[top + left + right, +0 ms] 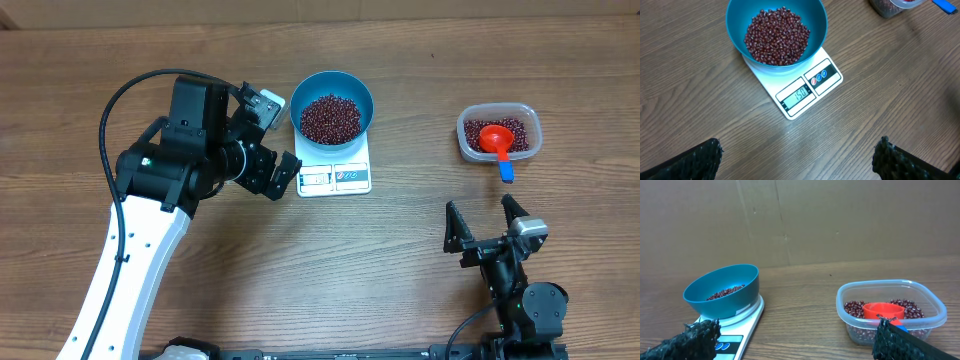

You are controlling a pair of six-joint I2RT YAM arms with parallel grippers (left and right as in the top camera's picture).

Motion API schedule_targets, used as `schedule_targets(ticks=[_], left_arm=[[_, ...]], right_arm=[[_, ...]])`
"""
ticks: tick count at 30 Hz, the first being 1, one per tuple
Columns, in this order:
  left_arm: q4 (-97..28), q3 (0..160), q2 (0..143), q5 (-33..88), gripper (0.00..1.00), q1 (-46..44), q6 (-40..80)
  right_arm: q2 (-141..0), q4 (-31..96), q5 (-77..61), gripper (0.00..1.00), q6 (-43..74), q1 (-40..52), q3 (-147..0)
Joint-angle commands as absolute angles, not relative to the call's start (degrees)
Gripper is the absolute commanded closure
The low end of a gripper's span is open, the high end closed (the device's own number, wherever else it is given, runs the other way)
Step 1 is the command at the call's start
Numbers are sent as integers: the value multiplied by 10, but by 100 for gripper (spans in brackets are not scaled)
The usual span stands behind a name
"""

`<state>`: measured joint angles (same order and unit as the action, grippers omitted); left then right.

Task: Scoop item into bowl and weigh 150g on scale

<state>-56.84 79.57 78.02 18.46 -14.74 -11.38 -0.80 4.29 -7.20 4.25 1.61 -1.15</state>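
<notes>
Jaws wide and empty, the left gripper (pixel 799 145) must not nudge the flat white rectangular scale (pixel 355 158) near the table's far edge. Its display seems to read target under the deep blue bowl (pixel 815 22) of small red-brown beans (pixel 777 37). The right gripper (pixel 480 210), likewise spread and empty, should add nothing.

Beans (pixel 330 118) in bowl (pixel 335 80), bowl on scale (pixel 335 177); tub (pixel 462 135) holding scoop (pixel 495 138) well apart to right.

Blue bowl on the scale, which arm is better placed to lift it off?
Left: the open left tool hovers beside the round blue bowl on the flat white scale; the right tool is across the table.
</notes>
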Motion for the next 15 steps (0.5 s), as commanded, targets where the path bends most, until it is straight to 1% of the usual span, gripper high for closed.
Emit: schedule_targets(ticks=[1, 11, 15], left_arm=[[-568, 804, 784, 189, 0, -147, -122], [-572, 804, 781, 174, 0, -147, -123], [-570, 797, 757, 170, 0, -145, -122]], right_arm=[[-2, 39, -69, 0, 42, 19, -4], [-2, 39, -69, 0, 42, 19, -4], [-2, 39, -69, 0, 42, 19, -4]])
